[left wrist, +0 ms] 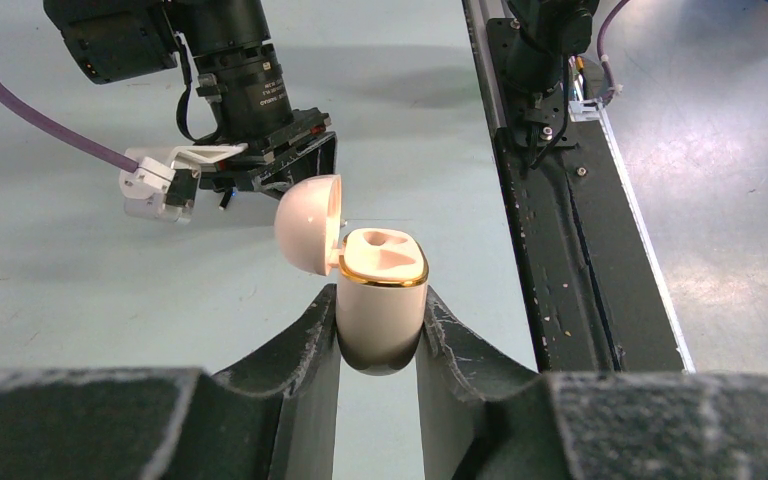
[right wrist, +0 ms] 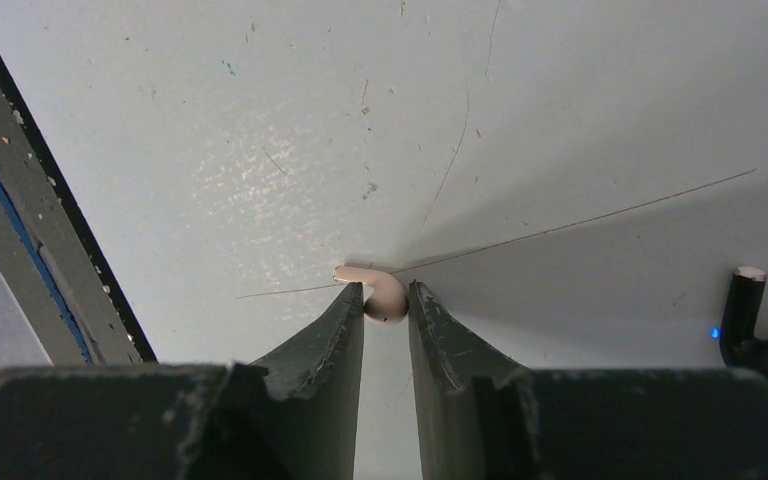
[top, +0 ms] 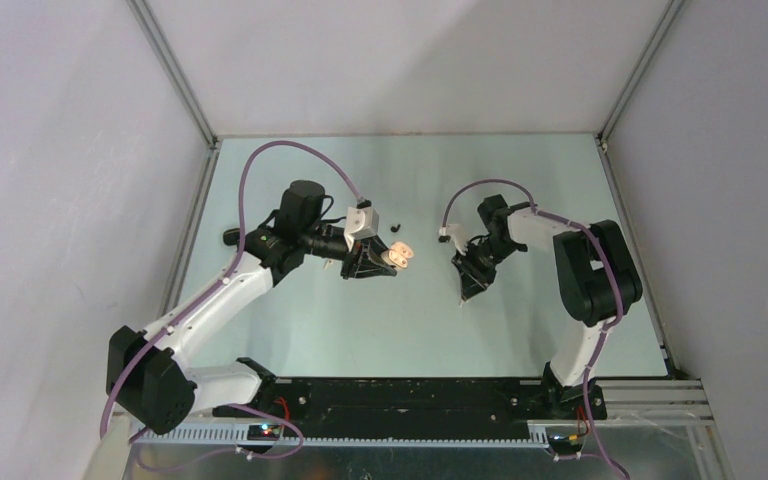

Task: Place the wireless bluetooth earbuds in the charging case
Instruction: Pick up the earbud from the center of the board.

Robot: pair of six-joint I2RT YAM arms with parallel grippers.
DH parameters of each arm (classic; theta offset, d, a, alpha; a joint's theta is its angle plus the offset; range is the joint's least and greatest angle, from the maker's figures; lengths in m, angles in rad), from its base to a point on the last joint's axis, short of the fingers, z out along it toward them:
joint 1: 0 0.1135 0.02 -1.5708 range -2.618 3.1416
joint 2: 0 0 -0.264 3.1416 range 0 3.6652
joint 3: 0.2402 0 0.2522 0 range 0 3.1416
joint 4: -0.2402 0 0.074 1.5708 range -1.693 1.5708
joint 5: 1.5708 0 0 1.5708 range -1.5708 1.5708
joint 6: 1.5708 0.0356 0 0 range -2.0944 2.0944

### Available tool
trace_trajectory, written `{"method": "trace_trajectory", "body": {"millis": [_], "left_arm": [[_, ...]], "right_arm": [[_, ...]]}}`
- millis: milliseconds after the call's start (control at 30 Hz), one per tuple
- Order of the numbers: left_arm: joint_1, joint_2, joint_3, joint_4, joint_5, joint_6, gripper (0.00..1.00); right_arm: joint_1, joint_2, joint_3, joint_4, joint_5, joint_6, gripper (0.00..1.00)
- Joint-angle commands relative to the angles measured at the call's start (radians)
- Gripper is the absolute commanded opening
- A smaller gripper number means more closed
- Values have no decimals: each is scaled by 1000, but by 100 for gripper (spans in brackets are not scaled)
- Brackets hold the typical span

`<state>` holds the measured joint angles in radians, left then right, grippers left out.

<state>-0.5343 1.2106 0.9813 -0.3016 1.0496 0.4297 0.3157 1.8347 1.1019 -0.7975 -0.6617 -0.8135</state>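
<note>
My left gripper point(left wrist: 380, 305) is shut on the cream charging case point(left wrist: 382, 290), held upright above the table. Its lid point(left wrist: 308, 224) is tipped open to the left, and both gold-rimmed sockets show nothing in them. From above, the case point(top: 398, 257) sits at the left gripper's point(top: 385, 262) tips. My right gripper point(right wrist: 386, 293) is down at the table, its fingertips pinching the bulb of a cream-white earbud point(right wrist: 380, 295) whose stem points left. A black earbud point(right wrist: 760, 335) lies on the table to the right of it.
The small black earbud point(top: 396, 229) lies on the table just beyond the case. The right arm's wrist point(left wrist: 250, 90) hangs close behind the case in the left wrist view. The black base rail point(top: 410, 395) runs along the near edge.
</note>
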Motion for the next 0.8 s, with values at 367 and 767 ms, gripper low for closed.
{"method": "trace_trajectory", "body": {"millis": [367, 767], "left_arm": [[2, 32, -34, 179, -67, -151, 0], [-23, 96, -68, 399, -243, -393, 0]], "right_arm": [[-71, -166, 31, 53, 18, 128, 15], [-34, -583, 39, 216, 298, 334, 11]]}}
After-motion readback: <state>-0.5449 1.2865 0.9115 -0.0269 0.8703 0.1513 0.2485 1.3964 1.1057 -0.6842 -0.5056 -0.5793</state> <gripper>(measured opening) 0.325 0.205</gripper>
